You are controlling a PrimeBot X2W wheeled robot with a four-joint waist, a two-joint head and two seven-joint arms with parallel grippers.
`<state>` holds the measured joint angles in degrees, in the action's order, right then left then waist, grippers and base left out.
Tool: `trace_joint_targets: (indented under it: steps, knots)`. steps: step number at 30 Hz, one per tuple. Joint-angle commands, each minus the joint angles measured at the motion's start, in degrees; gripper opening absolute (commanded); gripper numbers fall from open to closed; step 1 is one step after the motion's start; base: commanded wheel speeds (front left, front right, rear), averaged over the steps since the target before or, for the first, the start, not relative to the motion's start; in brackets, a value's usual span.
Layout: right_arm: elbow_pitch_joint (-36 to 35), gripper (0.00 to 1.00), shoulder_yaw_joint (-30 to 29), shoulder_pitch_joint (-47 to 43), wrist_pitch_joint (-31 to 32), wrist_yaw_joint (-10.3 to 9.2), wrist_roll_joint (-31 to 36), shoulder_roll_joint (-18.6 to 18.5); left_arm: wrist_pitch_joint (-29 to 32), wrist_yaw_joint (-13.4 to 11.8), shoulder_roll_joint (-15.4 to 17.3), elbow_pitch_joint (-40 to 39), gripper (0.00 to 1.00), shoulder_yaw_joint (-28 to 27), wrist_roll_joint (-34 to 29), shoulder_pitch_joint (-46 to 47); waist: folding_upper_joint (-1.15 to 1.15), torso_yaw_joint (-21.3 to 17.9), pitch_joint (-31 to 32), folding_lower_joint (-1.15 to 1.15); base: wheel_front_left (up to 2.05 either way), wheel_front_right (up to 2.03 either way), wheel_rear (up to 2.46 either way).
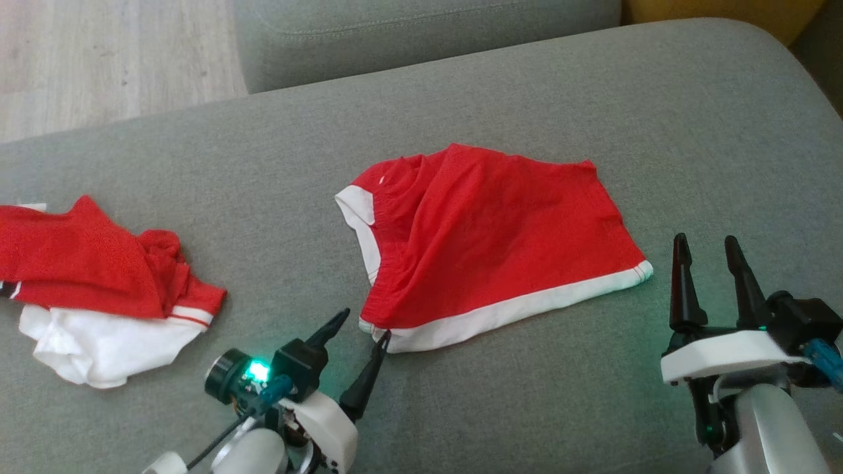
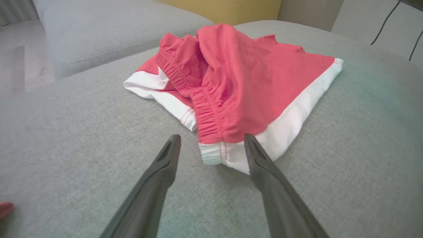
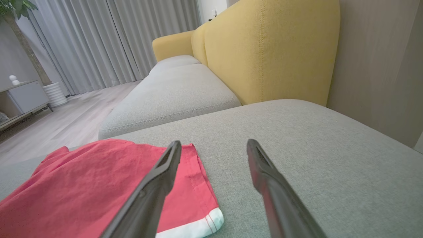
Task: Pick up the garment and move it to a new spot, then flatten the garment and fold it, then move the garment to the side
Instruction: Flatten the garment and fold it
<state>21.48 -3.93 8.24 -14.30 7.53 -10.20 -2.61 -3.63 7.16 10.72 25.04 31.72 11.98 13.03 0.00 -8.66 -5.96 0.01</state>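
The garment (image 1: 487,237) is a pair of red shorts with white hems, lying rumpled in the middle of the grey cushion (image 1: 527,99). My left gripper (image 1: 364,322) is open at its near left corner, one fingertip touching the white hem. In the left wrist view the garment (image 2: 244,79) bunches up at the elastic waistband, and that corner sits between the open left gripper (image 2: 212,140) fingers. My right gripper (image 1: 705,242) stands open just right of the garment's near right corner, holding nothing. In the right wrist view the garment (image 3: 99,185) lies to the left of the right gripper (image 3: 214,145).
A second pile of red and white clothes (image 1: 99,289) lies at the cushion's left edge. Another grey seat cushion (image 1: 421,33) sits behind, with wooden floor (image 1: 99,59) at far left. A yellow backrest (image 3: 271,46) rises beyond the cushion.
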Motion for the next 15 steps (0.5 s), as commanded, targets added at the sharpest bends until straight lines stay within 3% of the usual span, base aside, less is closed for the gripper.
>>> trace_joint_targets:
  steps: [1, 13, 14, 15]
  knots:
    - [-1.5, 1.00, 1.6, 2.0, -0.7, -0.04, -0.6, -0.3, -0.1, 0.3, 1.1, -0.9, 1.00, -0.5, 1.3, 3.0, 0.00, -0.3, -0.3, -0.01, 0.00, 0.00, 0.00]
    - [-1.8, 1.00, 2.0, 2.4, -0.7, -0.04, -0.7, -0.3, 0.1, 0.3, 1.5, 2.3, 1.00, 1.0, 3.1, 5.5, 0.00, -1.0, -1.4, -0.01, 0.00, 0.00, 0.00]
    - [-1.8, 1.00, 2.1, 2.4, -0.7, -0.04, -0.6, -0.3, 0.3, 0.3, 1.4, 2.5, 0.75, 1.1, 3.3, 5.6, 0.00, -1.1, -1.5, -0.01, 0.00, 0.00, 0.00]
    - [-1.7, 1.00, 2.1, 2.4, -0.7, -0.04, -0.5, -0.3, 0.5, 0.3, 1.4, 2.7, 0.35, 1.3, 3.4, 5.7, 0.00, -1.1, -1.5, -0.01, 0.00, 0.00, 0.00]
